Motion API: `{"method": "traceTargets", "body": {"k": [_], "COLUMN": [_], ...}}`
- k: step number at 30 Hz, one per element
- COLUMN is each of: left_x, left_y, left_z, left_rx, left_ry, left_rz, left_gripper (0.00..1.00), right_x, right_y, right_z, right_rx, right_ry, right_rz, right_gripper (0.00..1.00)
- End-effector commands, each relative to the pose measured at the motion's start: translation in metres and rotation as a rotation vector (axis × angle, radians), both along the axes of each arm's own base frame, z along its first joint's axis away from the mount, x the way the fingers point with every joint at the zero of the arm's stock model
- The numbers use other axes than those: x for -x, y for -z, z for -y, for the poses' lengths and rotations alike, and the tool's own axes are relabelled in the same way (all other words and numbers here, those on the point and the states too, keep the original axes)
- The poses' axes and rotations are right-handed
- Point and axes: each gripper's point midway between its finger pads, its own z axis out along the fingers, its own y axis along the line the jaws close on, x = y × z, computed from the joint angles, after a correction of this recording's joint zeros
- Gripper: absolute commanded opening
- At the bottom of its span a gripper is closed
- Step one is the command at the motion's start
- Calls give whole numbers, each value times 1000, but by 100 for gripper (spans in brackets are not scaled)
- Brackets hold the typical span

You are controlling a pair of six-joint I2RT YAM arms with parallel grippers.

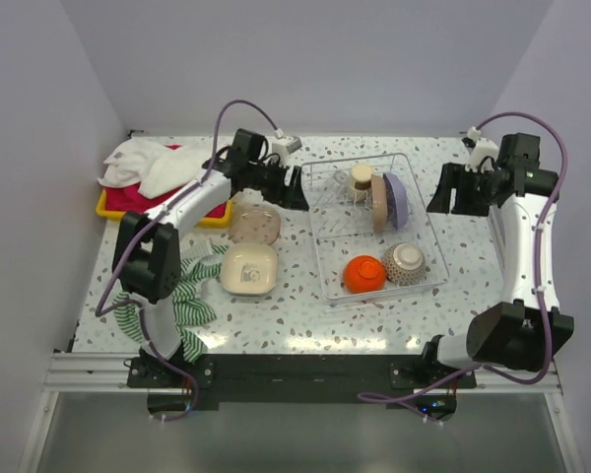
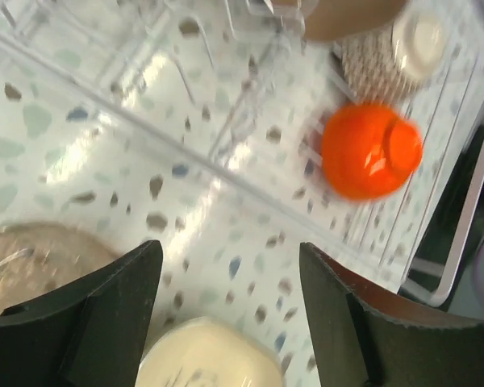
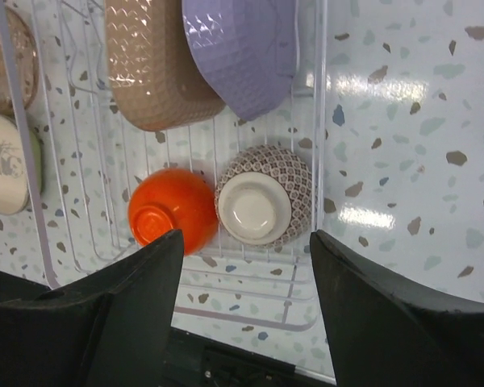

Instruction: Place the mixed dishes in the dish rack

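The dish rack (image 1: 321, 258) holds a beige cup (image 1: 361, 177), a tan plate (image 1: 379, 202) and a lilac plate (image 1: 399, 200) on edge, and an upside-down orange bowl (image 1: 363, 273) and speckled bowl (image 1: 407, 262). A cream square dish (image 1: 248, 269) and a brownish translucent plate (image 1: 254, 224) lie on the table left of the rack. My left gripper (image 1: 294, 189) is open and empty at the rack's left edge, above the table. My right gripper (image 1: 451, 192) is open and empty, right of the rack. I cannot make out the small clear glass.
A yellow tray of towels (image 1: 148, 172) sits at the far left. A green striped cloth (image 1: 192, 296) lies at the near left, under the cream dish's corner. The right wrist view shows the orange bowl (image 3: 171, 208) and speckled bowl (image 3: 264, 197) side by side.
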Motion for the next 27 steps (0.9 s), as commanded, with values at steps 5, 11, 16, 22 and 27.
{"method": "traceTargets", "body": {"k": [5, 11, 16, 22, 27], "left_x": [142, 186, 183, 174, 185], "left_y": [9, 27, 51, 74, 100], "left_z": [-120, -154, -144, -127, -124], "left_rx": [-442, -567, -618, -601, -583], "left_ry": [749, 849, 831, 852, 911], "left_rz": [452, 512, 504, 484, 389], "left_gripper": [74, 76, 77, 76, 72], "right_x": [-30, -34, -33, -26, -20], "right_y": [-11, -10, -12, -9, -7], "right_z": [-35, -53, -59, -59, -59], "right_rx": [-115, -151, -195, -190, -187], "right_ry": [-85, -118, -105, -99, -98], "right_rz": [151, 158, 157, 156, 153], "right_gripper": [65, 66, 67, 67, 68]}}
